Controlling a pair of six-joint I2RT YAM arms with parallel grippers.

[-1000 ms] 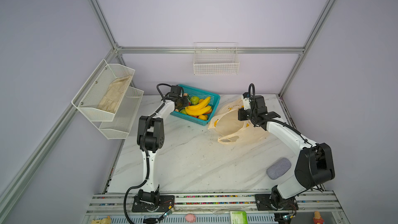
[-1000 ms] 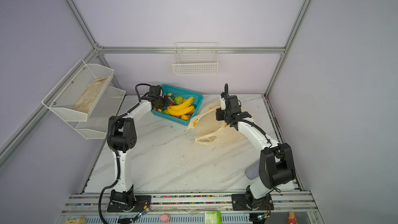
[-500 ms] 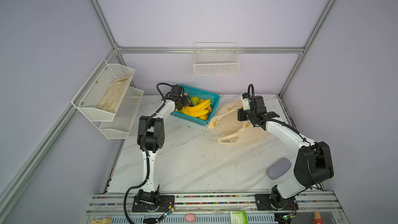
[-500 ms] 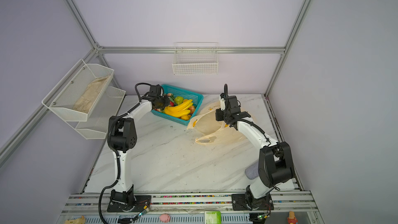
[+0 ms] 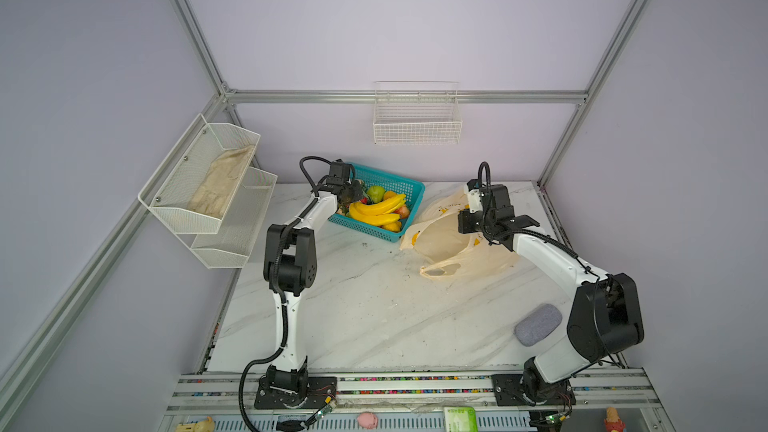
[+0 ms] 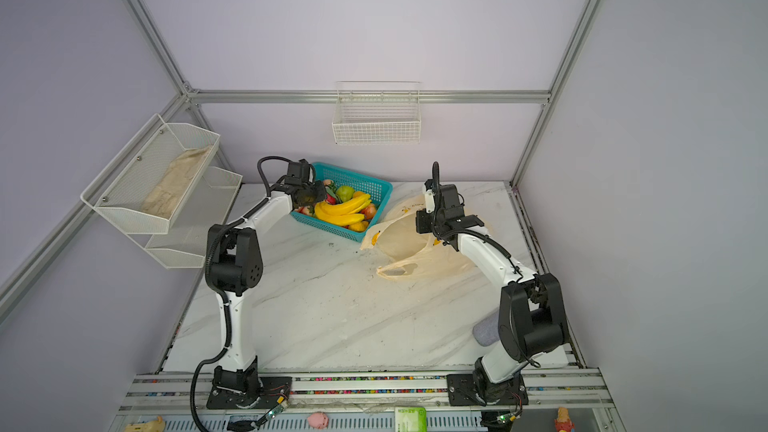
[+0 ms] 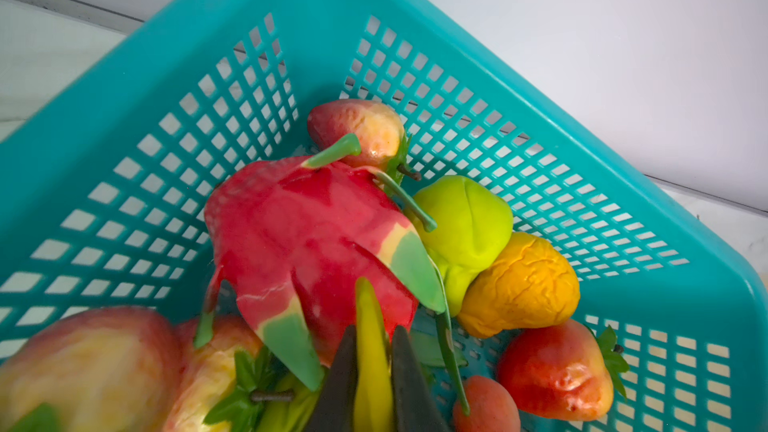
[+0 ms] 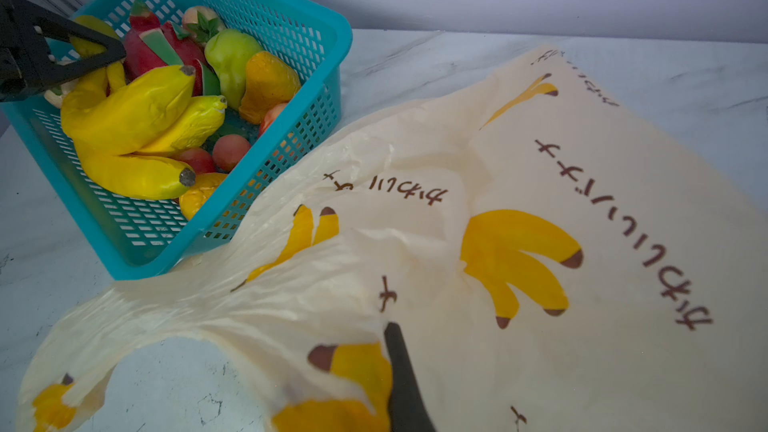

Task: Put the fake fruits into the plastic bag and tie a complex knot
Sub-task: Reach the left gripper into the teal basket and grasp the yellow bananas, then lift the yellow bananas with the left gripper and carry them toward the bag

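Left claw [image 7: 374, 340] clamped on the banana bunch [image 5: 378, 210], which stretches toward 4 o'clock inside teal basket [image 5: 390, 182]. Right claw [image 8: 389, 336] pinches plastic bag [image 5: 440, 243] rim; bag sags toward 6 o'clock.

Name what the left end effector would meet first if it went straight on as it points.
Probably the dragon fruit, right ahead of the left end effector, which is clamped on the bananas.

Dark script on plastic bag [image 8: 623, 201], illegible
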